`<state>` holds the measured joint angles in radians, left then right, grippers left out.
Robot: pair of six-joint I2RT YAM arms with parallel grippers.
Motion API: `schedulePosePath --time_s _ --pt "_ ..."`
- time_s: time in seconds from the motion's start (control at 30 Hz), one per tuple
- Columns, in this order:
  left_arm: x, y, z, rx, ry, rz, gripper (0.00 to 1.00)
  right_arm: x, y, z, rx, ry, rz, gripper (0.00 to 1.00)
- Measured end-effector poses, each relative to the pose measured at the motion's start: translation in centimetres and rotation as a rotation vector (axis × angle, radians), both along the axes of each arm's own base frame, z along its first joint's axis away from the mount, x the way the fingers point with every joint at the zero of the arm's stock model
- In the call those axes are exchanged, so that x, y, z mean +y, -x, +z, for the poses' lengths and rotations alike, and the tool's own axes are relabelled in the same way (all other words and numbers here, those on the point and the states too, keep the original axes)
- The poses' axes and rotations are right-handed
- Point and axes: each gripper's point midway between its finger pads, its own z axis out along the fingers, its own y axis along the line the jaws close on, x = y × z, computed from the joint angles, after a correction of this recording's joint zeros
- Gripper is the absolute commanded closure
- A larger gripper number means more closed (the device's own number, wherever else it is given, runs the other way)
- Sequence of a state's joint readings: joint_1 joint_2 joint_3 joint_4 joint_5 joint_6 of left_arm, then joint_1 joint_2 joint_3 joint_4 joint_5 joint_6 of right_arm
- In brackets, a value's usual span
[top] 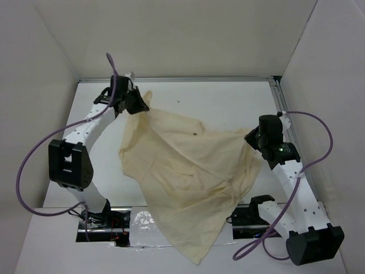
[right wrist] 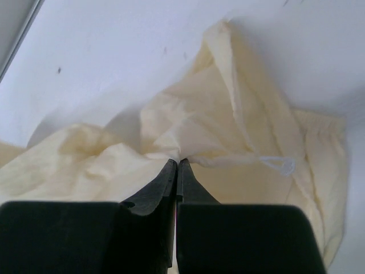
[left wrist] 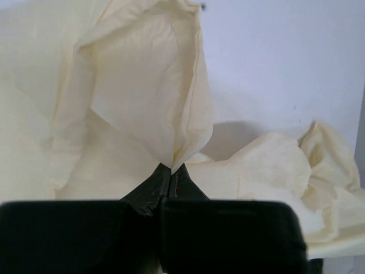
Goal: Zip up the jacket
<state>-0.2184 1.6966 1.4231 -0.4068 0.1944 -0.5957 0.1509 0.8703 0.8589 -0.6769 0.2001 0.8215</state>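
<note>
The cream jacket (top: 188, 171) hangs stretched between my two arms, its lower part drooping over the table's near edge. A tiny dark spot (top: 197, 135) shows on its upper part. My left gripper (top: 140, 106) is shut on a fold of the jacket (left wrist: 171, 114) at the far left; the fabric rises from the pinched fingertips (left wrist: 162, 171). My right gripper (top: 252, 140) is shut on the jacket's right edge (right wrist: 217, 125), beside a white drawstring loop (right wrist: 279, 164). No zipper shows in any view.
White walls (top: 319, 74) enclose the white table (top: 228, 103) on three sides. A metal rail (top: 280, 105) runs along the right side. Purple cables (top: 34, 154) loop off both arms. The arm bases (top: 251, 214) stand at the near edge, on either side of the hanging cloth.
</note>
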Motion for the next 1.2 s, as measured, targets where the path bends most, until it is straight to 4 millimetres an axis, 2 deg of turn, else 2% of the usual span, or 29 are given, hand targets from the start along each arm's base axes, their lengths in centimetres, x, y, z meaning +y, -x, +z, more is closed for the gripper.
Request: schedulePosePath --time_s 0.07,0.17,0.3,0.37,0.4,0.43,0.47,0.5,0.53,0.57,0.63,0.67,0.7,0.73,0.83,0.9,0.97,1.03,1.1,1.2 --pt "1.9 -0.8 1.9 -0.053 0.016 0.058 1.0 -1.6 -0.9 0.2 0.007 0.03 -0.055 1.0" --pt "3.8 -2.1 2.2 -0.075 0.018 0.108 1.0 -3.5 -2.4 -0.4 0.052 0.059 -0.114 1.0" --pt "3.8 -5.3 -0.1 -0.032 0.015 0.116 1.0 -5.2 -5.6 -2.8 0.144 0.064 -0.142 1.0" --pt "3.3 -7.5 -2.3 -0.001 0.014 0.109 1.0 -5.7 -7.8 -4.7 0.196 0.063 -0.141 1.0" --pt "3.0 -8.4 -3.5 0.019 0.014 0.105 1.0 -5.9 -8.6 -5.6 0.22 0.063 -0.139 0.99" --pt "2.8 -9.2 -4.6 0.034 0.014 0.102 0.96 -6.1 -9.4 -6.3 0.239 0.064 -0.136 0.92" --pt "2.7 -9.9 -5.7 0.058 0.013 0.099 0.73 -6.2 -10.5 -7.4 0.268 0.067 -0.129 0.7" --pt "2.7 -10.6 -6.8 0.076 0.007 0.096 0.54 -6.3 -11.7 -8.1 0.286 0.073 -0.117 0.54" --pt "2.7 -11.0 -7.5 0.094 0.003 0.095 0.05 -6.4 -12.6 -8.6 0.294 0.07 -0.115 0.31" --pt "2.8 -11.1 -8.2 0.116 0.001 0.098 0.01 -6.5 -13.8 -8.9 0.302 0.078 -0.107 0.22" --pt "3.1 -10.8 -8.6 0.146 0.002 0.104 0.01 -6.7 -15.5 -9.0 0.301 0.096 -0.086 0.14" --pt "3.3 -10.6 -8.4 0.151 0.002 0.102 0.01 -6.8 -15.8 -8.8 0.299 0.106 -0.081 0.13" --pt "3.5 -10.4 -8.0 0.152 0.004 0.101 0.01 -6.7 -16.1 -8.3 0.291 0.113 -0.078 0.01" --pt "3.7 -10.0 -7.5 0.146 0.006 0.101 0.01 -6.7 -16.3 -7.7 0.278 0.121 -0.074 0.0" --pt "4.3 -6.6 -5.3 0.152 0.01 0.108 0.01 -6.0 -15.4 -5.8 0.235 0.142 -0.056 0.0" --pt "4.5 -2.7 -3.6 0.155 0.014 0.109 0.01 -4.2 -13.3 -4.9 0.209 0.149 -0.014 0.0" --pt "4.1 1.7 -2.1 0.147 0.03 0.11 0.01 -1.0 -9.9 -4.4 0.187 0.144 0.078 0.0" --pt "3.1 7.2 -1.7 0.173 0.057 0.104 0.01 2.7 -6.2 -4.5 0.172 0.125 0.199 0.0" --pt "2.2 12.0 -2.7 0.216 0.079 0.101 0.01 6.0 -2.4 -5.6 0.183 0.103 0.317 0.0" --pt "2.3 18.1 -6.6 0.354 0.086 0.139 0.01 8.8 2.6 -7.6 0.23 0.083 0.441 0.0"
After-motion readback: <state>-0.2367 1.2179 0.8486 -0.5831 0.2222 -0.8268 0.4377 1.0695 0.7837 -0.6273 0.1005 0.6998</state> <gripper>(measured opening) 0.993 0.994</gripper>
